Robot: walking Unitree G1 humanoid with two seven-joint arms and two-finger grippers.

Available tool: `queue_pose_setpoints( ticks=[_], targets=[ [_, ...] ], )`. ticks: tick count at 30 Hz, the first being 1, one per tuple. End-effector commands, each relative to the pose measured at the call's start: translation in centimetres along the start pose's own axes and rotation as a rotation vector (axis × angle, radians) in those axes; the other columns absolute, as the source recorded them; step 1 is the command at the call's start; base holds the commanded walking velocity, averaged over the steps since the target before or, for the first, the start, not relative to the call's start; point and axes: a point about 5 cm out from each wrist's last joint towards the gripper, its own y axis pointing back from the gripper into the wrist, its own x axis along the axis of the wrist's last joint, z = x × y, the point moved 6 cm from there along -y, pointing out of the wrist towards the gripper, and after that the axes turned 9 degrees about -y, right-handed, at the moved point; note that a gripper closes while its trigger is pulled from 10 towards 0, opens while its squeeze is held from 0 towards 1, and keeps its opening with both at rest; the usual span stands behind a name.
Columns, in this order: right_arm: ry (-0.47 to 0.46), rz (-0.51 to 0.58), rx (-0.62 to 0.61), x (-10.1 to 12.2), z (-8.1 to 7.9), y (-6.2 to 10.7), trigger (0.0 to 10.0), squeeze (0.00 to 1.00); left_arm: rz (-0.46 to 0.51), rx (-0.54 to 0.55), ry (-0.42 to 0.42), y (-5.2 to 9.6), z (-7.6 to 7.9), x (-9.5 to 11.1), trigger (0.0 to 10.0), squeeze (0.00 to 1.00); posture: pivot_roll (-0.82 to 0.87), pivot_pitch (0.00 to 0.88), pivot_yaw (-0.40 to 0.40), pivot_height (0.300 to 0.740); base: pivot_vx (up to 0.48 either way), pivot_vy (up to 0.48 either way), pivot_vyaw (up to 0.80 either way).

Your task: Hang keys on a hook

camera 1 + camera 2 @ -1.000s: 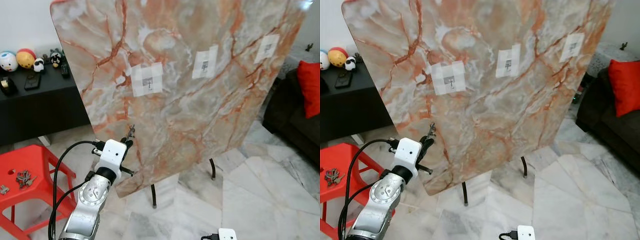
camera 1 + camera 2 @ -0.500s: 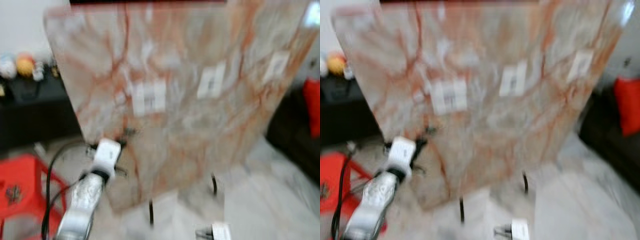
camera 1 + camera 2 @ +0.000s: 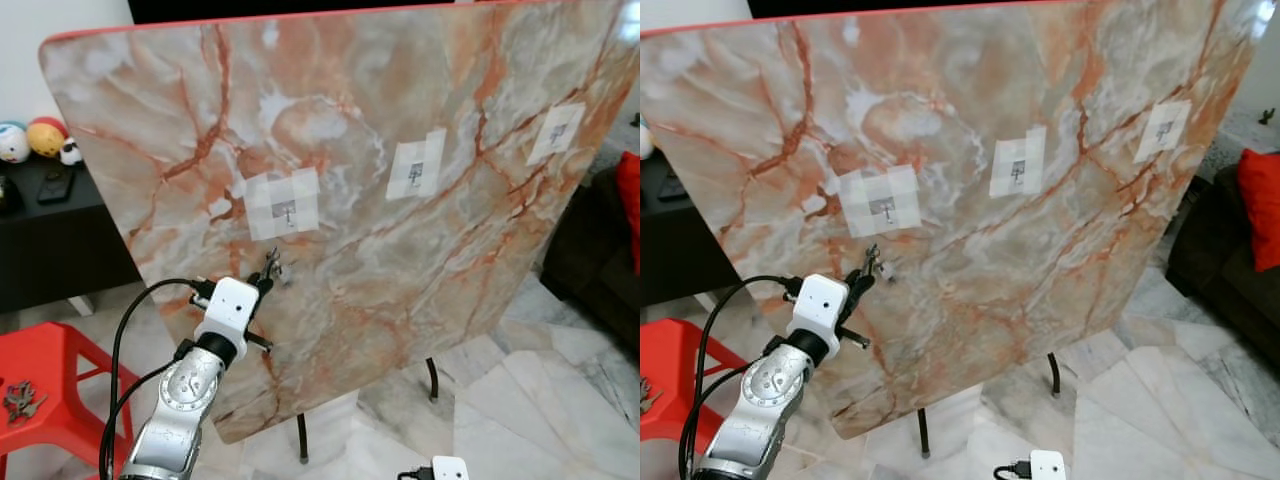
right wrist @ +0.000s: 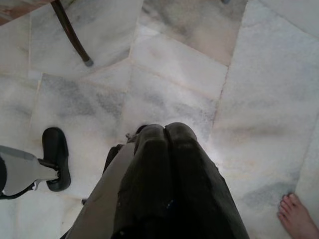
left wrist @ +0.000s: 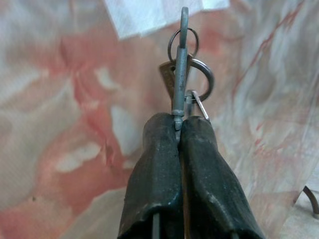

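Observation:
A bunch of keys (image 5: 182,74) on rings sticks out past the tips of my left gripper (image 5: 178,124), which is shut on it. The left gripper (image 3: 264,283) holds the keys (image 3: 272,264) up against a tilted marble board (image 3: 400,280), just below the leftmost white patch with its small hook (image 3: 285,210). The keys hang apart from that hook. Two more patched hooks (image 3: 416,172) (image 3: 557,128) sit further right on the board. My right gripper (image 4: 164,132) hangs shut over the floor, holding nothing.
A red stool (image 3: 45,355) with another bunch of keys (image 3: 16,398) stands at the left. Behind it is a black cabinet (image 3: 60,240) with toys. A dark sofa (image 3: 600,250) is at the right. A person's bare foot (image 4: 299,219) rests on the marble floor.
The whole view shifted as the camera moved. The left gripper still holds the keys, which are now closer beneath the leftmost hook patch.

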Motion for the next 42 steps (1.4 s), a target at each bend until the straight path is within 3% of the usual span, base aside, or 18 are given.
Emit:
queue_pose_setpoints(
  ticks=[1,12,22,24,42],
  targets=[
    [0.000,-0.001,-0.010,0.0,0.4,0.0,10.0,0.00,0.042,-0.024,-0.017,-0.2,0.3,1.3,10.0,0.00,0.06,0.000,-0.052,0.740,0.000,0.000,0.00],
    [-0.001,-0.001,-0.008,0.0,0.3,0.0,10.0,0.00,0.083,-0.118,-0.064,-0.7,1.6,2.7,10.0,0.00,0.06,0.000,-0.050,0.740,0.000,0.000,0.00],
    [-0.002,-0.001,-0.008,0.0,0.3,0.0,10.0,0.00,0.098,-0.131,-0.079,-1.0,1.8,3.1,10.0,0.00,0.06,0.000,-0.050,0.740,0.000,0.000,0.00],
    [-0.005,0.001,-0.008,0.0,0.3,0.0,10.0,0.00,0.149,-0.173,-0.158,-1.9,2.2,4.5,10.0,0.00,0.06,0.000,-0.047,0.740,0.000,0.000,0.00],
    [-0.002,0.001,-0.008,0.0,0.2,0.0,10.0,0.00,0.175,-0.143,-0.198,-3.2,1.5,5.7,10.0,0.00,0.06,0.000,-0.048,0.740,0.000,0.000,0.00]
  ],
)
